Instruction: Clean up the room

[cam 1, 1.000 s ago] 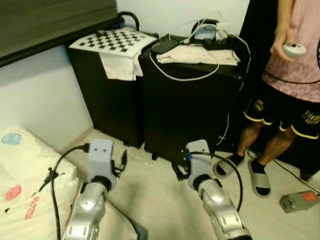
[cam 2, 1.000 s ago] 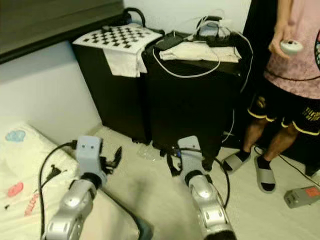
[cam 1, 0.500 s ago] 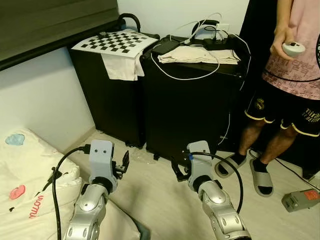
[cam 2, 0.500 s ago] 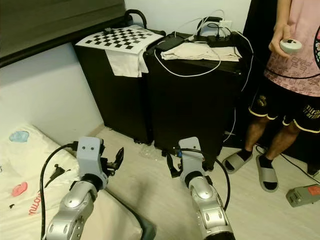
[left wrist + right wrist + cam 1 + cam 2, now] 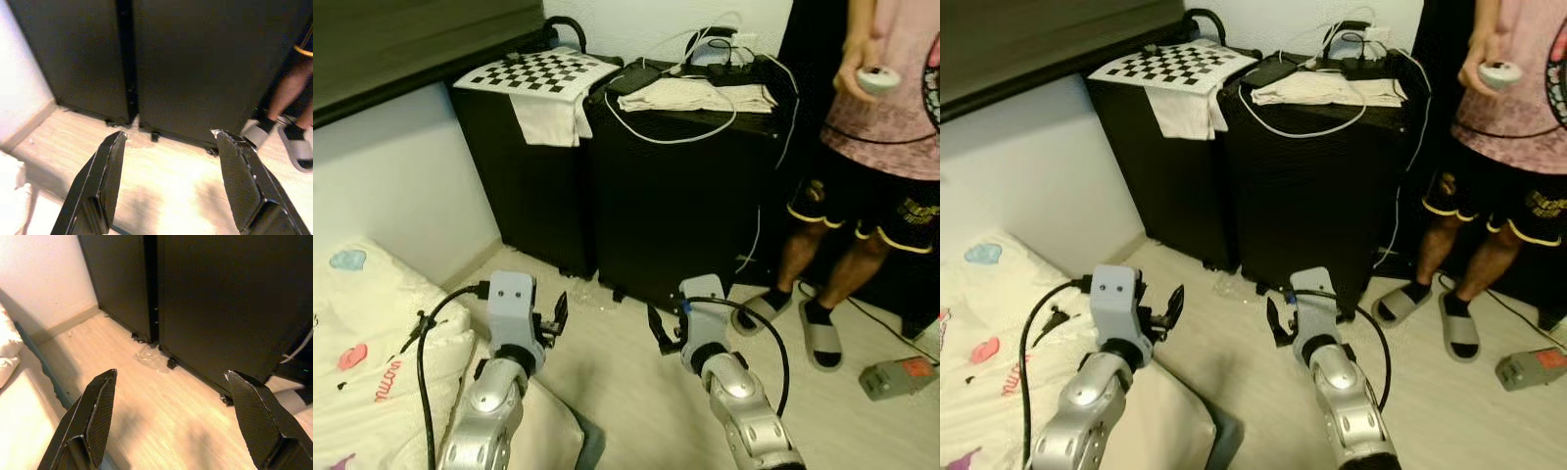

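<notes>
Black is the dominant colour in the left eye view: two black cabinets stand side by side against the wall, the left cabinet [image 5: 533, 186] and the right cabinet [image 5: 690, 196]. Compared with the frame half a second earlier, the whole scene sits slightly higher and to the left, which indicates camera motion; the objects keep their relative places. One checkerboard sheet [image 5: 536, 70] lies on the left cabinet over a hanging cloth. One folded beige cloth [image 5: 695, 94] and one looped white cable lie on the right cabinet. One person [image 5: 876, 147] stands at the right, holding one small white device [image 5: 878, 78]. One grey box [image 5: 897, 376] lies on the floor. White bedding [image 5: 372, 343] occupies the lower left.

In the right eye view, the left gripper [image 5: 1167, 311] and right gripper [image 5: 1273, 323] hover above the floor, both empty. One piece of clear plastic wrap [image 5: 1225, 285] lies on the floor at the foot of the cabinets.

In the left wrist view, the two fingers [image 5: 100, 183] stand wide apart, holding nothing.

In the right wrist view, the fingers [image 5: 93, 416] are likewise spread wide and empty; the plastic wrap [image 5: 152, 358] lies ahead, near the cabinet base.
</notes>
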Robot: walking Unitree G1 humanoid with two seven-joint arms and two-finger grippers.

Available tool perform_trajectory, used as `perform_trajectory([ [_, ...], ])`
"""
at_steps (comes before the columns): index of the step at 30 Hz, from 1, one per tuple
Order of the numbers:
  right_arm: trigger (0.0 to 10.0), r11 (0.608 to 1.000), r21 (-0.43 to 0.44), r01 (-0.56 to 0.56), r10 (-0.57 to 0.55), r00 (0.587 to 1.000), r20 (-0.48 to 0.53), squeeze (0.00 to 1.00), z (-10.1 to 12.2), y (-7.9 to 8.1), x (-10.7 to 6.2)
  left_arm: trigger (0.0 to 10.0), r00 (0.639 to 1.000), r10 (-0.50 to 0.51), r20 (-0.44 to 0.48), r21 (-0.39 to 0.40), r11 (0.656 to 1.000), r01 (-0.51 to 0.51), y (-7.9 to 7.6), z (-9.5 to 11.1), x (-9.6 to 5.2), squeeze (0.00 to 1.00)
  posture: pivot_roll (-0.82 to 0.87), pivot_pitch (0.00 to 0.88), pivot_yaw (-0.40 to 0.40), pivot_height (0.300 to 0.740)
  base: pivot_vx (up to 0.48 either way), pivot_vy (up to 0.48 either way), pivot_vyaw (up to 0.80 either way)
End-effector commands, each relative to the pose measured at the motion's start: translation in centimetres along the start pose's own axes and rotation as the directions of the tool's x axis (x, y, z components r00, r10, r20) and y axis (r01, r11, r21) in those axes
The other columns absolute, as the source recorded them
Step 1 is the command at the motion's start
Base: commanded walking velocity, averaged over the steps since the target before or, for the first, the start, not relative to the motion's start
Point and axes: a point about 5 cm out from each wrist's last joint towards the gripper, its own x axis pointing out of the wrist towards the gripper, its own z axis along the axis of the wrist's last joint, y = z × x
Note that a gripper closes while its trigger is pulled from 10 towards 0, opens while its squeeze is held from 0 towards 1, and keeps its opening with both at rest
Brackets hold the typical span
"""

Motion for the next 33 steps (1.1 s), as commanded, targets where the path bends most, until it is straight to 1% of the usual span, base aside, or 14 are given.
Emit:
perform_trajectory([
  [1, 10.0, 1.0, 0.023, -0.003, 0.003, 1.0, -0.029, 0.0, -0.75, 0.23, -0.19, 10.0, 1.0, 0.008, -0.022, 0.008, 1.0, -0.007, 0.31, -0.46, -0.29, 0.0, -0.06, 0.117, 0.015, 0.74, 0.0, 0.0, 0.0],
  [9, 10.0, 1.0, 0.03, 0.001, 0.0, 1.0, -0.026, 0.0, -0.75, 0.27, -0.22, 10.0, 1.0, 0.005, -0.02, 0.029, 1.0, -0.005, 0.37, -0.36, -0.25, 0.0, -0.05, 0.118, 0.019, 0.74, 0.0, 0.0, 0.0],
  [13, 10.0, 1.0, -0.012, -0.018, 0.018, 1.0, -0.022, 0.0, -0.7, 0.46, -0.22, 10.0, 1.0, 0.005, -0.017, 0.033, 0.999, -0.005, 0.36, -0.33, -0.27, 0.0, -0.05, 0.119, 0.018, 0.74, 0.0, 0.0, 0.0],
  [15, 10.0, 1.0, -0.016, -0.022, 0.022, 1.0, -0.019, 0.0, -0.65, 0.54, -0.2, 10.0, 1.0, 0.005, -0.016, 0.033, 0.999, -0.004, 0.36, -0.31, -0.26, 0.0, -0.05, 0.119, 0.018, 0.74, 0.0, 0.0, 0.0],
  [33, 10.0, 0.999, -0.021, -0.035, 0.035, 0.999, -0.018, 0.0, -0.63, 0.78, -0.15, 10.0, 1.0, -0.012, -0.016, 0.031, 0.999, 0.012, 0.11, -0.3, -0.23, 0.0, -0.05, 0.121, 0.019, 0.74, 0.0, 0.0, 0.8],
])
